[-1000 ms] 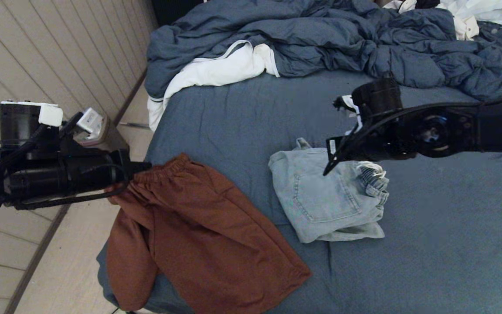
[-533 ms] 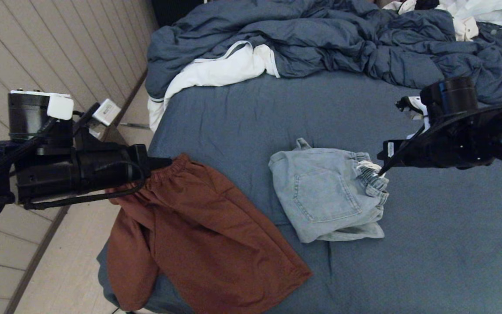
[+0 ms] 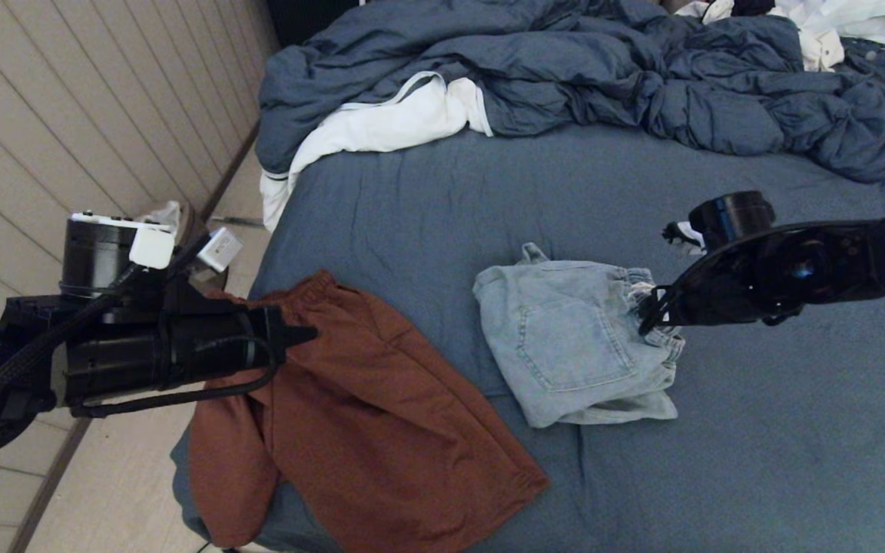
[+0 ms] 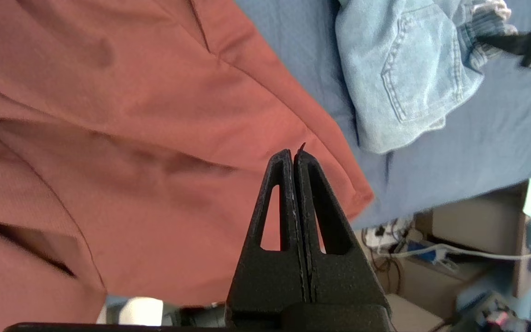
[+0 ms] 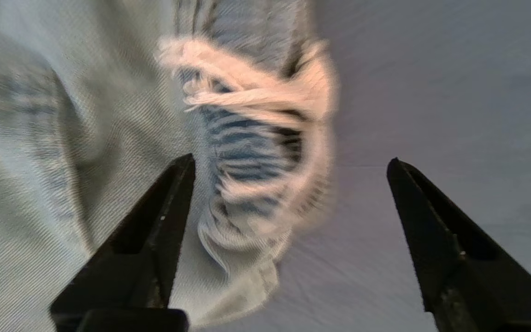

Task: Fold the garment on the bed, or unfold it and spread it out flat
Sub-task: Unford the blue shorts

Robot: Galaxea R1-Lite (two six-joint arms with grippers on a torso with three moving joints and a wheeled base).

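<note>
Right claw (image 5: 288,161) (spread wide) at denim shorts' (image 3: 573,346) gathered waistband; left claw (image 4: 293,154) pressed closed — over rust shorts (image 3: 358,430).

1. Pale plank floor (image 3: 66,115) beside the mattress
2. White clothing (image 3: 834,23) heaped at the far corner
3. Cables and clutter (image 4: 431,249) low down in the left wrist view

1. The bed (image 3: 442,207) fills the middle and right; the floor (image 3: 66,138) lies to its left.
2. A duvet (image 3: 565,69) is heaped along the far end.
3. Folded jean shorts (image 3: 565,346) lie mid-bed.
4. Other shorts (image 3: 366,438) lie left of them, draped over the near-left corner.
</note>
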